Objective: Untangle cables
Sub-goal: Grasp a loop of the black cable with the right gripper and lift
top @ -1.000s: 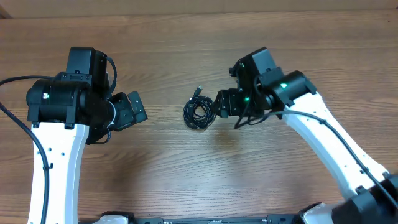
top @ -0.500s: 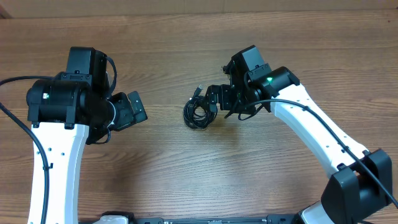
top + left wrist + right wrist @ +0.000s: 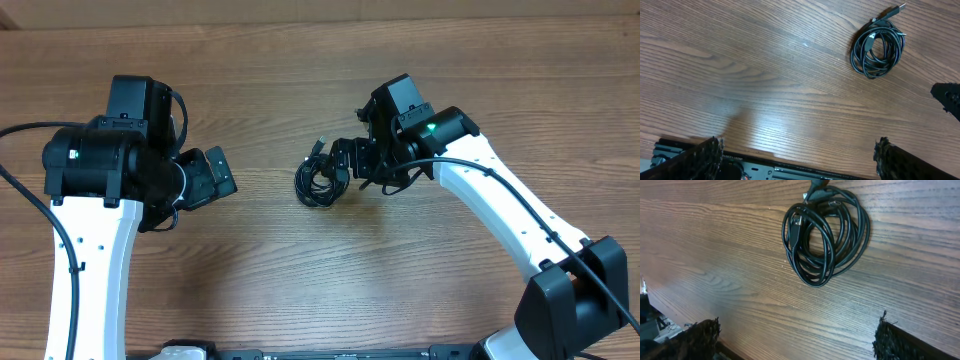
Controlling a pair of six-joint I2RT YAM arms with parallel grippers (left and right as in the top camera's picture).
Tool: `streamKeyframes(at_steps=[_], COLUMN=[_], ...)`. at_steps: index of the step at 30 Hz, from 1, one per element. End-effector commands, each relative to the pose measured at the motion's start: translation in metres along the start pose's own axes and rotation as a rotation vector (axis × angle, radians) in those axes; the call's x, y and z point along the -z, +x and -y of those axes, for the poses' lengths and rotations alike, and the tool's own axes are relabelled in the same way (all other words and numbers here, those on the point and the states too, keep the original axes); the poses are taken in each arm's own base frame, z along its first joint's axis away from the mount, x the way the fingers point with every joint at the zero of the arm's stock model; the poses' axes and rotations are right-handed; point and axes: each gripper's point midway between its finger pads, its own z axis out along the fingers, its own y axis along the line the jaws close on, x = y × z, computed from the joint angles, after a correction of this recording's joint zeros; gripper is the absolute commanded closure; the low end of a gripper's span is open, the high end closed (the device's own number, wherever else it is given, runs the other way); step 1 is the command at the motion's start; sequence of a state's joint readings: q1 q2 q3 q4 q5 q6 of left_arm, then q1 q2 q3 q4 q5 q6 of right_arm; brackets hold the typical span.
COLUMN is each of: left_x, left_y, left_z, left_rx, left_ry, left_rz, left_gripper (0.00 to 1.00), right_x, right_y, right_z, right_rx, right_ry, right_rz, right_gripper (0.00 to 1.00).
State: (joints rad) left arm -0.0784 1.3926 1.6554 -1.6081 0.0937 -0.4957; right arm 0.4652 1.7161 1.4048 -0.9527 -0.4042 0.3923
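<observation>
A black cable (image 3: 320, 183) lies wound in a tight coil on the wooden table (image 3: 300, 290), a little left of centre in the overhead view. One USB plug (image 3: 320, 144) sticks out from the top of the coil toward the upper edge of the frame. In the right wrist view the coil (image 3: 825, 240) fills the upper middle of the picture. Its loops overlap one another, and a second plug (image 3: 796, 223) lies inside the ring.

The right gripper (image 3: 343, 160) sits just beside the coil's upper right edge in the overhead view. In its own camera the right gripper (image 3: 795, 340) is spread wide, one fingertip (image 3: 702, 335) low at the left and the other low at the right. Both are clear of the cable and hold nothing.

The left gripper (image 3: 207, 178) is at the left of the overhead frame, well apart from the coil. Its wrist camera shows the left gripper (image 3: 797, 160) spread too, with nothing between the fingers (image 3: 705, 155). There the coil (image 3: 877, 50) lies far off in the upper right.
</observation>
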Motion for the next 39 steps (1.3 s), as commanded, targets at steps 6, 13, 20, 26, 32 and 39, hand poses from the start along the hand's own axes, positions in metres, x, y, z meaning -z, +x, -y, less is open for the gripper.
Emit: streamKeyframes(at_steps=[6,13,20,26,32,39], left_x=[0.001,0.000,0.001,0.001,0.000,0.001], left_y=[0.001,0.001,0.001,0.001,0.001,0.001], left_z=[0.002,0.002,0.002,0.002,0.002,0.002], left_rx=[0.006,0.006,0.006,0.006,0.006,0.006], left_ry=[0.009,0.009,0.009,0.009,0.009,0.009], left_rz=[-0.005,-0.006,-0.005,-0.005,-0.006,-0.005], left_gripper=[0.01,0.00,0.00,0.00,0.00,0.00], right_x=[0.004,0.003,-0.014,-0.037,-0.049,-0.073], right_y=[-0.012,-0.026,-0.036,-0.032,-0.036,-0.026], right_z=[-0.011,-0.020,0.003,0.006,0.017,0.023], right_rx=[0.021,0.056,-0.080,-0.075,-0.107,-0.126], right_ry=[-0.032,-0.058,0.069,0.084,0.122,0.147], right_rz=[0.043,0.101,0.143,0.104,0.109,0.057], right_gripper=[0.15,0.39,0.41,0.54,0.62,0.63])
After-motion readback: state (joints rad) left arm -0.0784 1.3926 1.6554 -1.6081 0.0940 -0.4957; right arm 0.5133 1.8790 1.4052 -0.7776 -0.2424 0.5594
